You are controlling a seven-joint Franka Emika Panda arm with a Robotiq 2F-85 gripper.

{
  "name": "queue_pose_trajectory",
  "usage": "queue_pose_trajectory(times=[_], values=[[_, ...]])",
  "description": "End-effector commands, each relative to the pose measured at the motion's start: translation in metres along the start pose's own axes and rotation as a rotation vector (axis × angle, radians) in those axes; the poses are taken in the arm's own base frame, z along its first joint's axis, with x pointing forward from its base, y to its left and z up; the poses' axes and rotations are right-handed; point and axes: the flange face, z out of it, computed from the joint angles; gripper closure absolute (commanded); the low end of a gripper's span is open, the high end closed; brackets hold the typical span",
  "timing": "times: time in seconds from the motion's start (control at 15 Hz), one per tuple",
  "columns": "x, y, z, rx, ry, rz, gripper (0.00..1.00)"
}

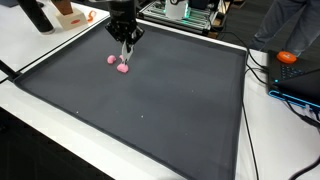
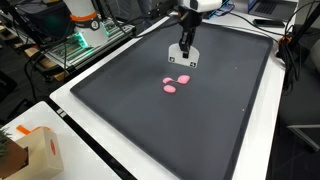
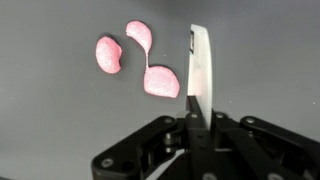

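The gripper (image 3: 197, 45) hangs over a dark mat (image 3: 60, 120) with its fingers pressed together and a thin white tool between them. Just beside the fingertips lies the nearest pink piece (image 3: 161, 82), apparently not touching them. A little farther from the hand sit a curved pink piece (image 3: 140, 35) and a rounder pink piece (image 3: 108, 55), close to each other. Well away from the hand, in an exterior view, an orange object (image 1: 287, 57) rests off the mat.

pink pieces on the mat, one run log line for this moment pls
gripper | low beside three pink pieces | grips none of them | jaws unclear | pieces lie on black mat
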Motion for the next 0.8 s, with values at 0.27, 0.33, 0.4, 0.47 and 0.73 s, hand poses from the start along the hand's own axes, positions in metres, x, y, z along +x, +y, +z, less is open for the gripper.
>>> queue_pose_trajectory(times=[0.27,0.33,0.4,0.47,0.73], values=[[-0.004,0.014,0.027,0.005,0.025,-0.006,0.99],[-0.003,0.016,0.028,0.002,0.027,-0.005,0.99],[-0.002,0.017,0.029,0.004,0.027,-0.002,0.99],[-0.002,0.019,0.03,0.002,0.025,0.003,0.99],[0.001,0.023,0.036,0.003,0.022,0.008,0.99]])
